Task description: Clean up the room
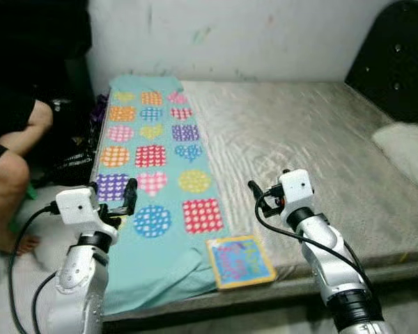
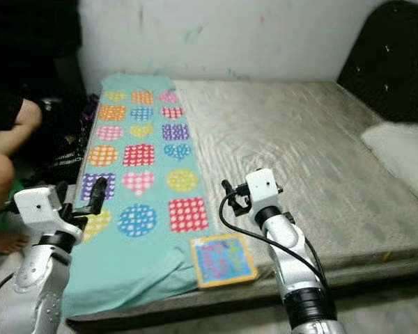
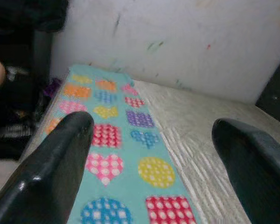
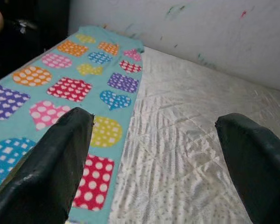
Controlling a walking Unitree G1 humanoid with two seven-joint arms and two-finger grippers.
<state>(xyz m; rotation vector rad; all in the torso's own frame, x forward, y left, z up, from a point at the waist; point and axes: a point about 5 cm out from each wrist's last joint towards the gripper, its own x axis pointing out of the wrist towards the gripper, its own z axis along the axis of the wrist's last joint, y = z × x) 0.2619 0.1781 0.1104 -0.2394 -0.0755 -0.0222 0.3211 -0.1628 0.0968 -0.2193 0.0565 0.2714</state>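
Left eye view: a bed (image 1: 313,146) with a grey quilted mattress runs back to a white wall (image 1: 251,35). Along its left side lies a teal blanket (image 1: 157,229) printed with dotted hearts, circles and squares in many colours. A small colourful picture book (image 1: 240,261) lies flat at the bed's near edge, overlapping the blanket's near right corner. A white pillow (image 1: 404,142) rests at the far right below a dark padded headboard (image 1: 397,56). A person's bare leg (image 1: 7,188) shows at the far left, beside the bed. The left tool (image 1: 129,193) is raised over the blanket's left edge; the right tool (image 1: 254,191) is raised above the mattress, just beyond the book.

Right eye view: the same scene, with the book between the two silver arms and neither tool touching anything.

Left wrist view: the left tool's two black fingers (image 3: 51,168) stand spread wide apart with nothing between them, and the blanket stretches away below towards the wall.

Right wrist view: the right tool's fingers (image 4: 56,163) are likewise spread wide and empty, above the seam where blanket meets bare mattress.
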